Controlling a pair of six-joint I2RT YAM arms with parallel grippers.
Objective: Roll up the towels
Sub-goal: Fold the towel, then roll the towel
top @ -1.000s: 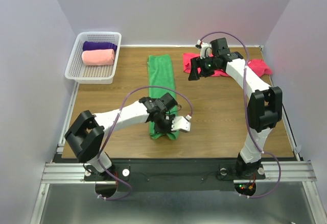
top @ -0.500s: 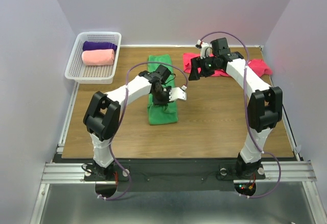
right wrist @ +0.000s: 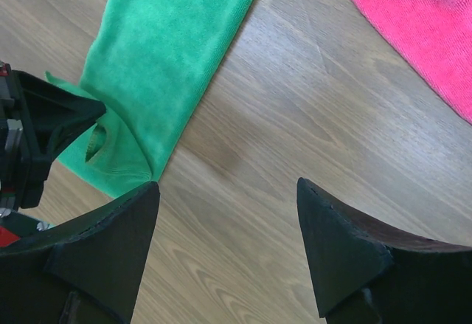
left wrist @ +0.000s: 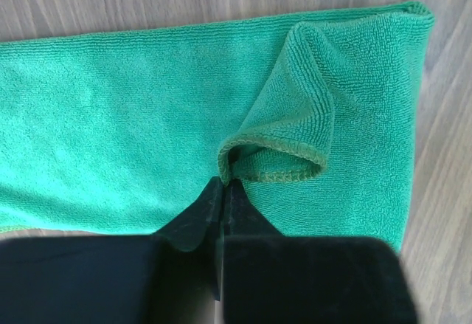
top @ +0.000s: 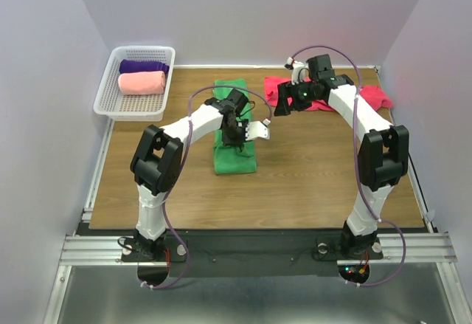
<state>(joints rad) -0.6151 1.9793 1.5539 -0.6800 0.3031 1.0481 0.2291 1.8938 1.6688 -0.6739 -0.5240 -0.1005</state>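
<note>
Since one second ago, the left gripper [top: 237,133] has travelled from the near end of the green towel [top: 234,160] toward its middle, carrying the near hem with it. Its jaws are pressed together, pinching a raised fold of that hem. The green towel lies lengthwise at mid-counter [top: 317,169]. The right gripper [top: 284,104] hovers beside the crimson towel [top: 377,97], jaws spread over wood. The salmon-pink roll [top: 141,83] and the purple roll [top: 144,66] lie in the basket [top: 110,94].
</note>
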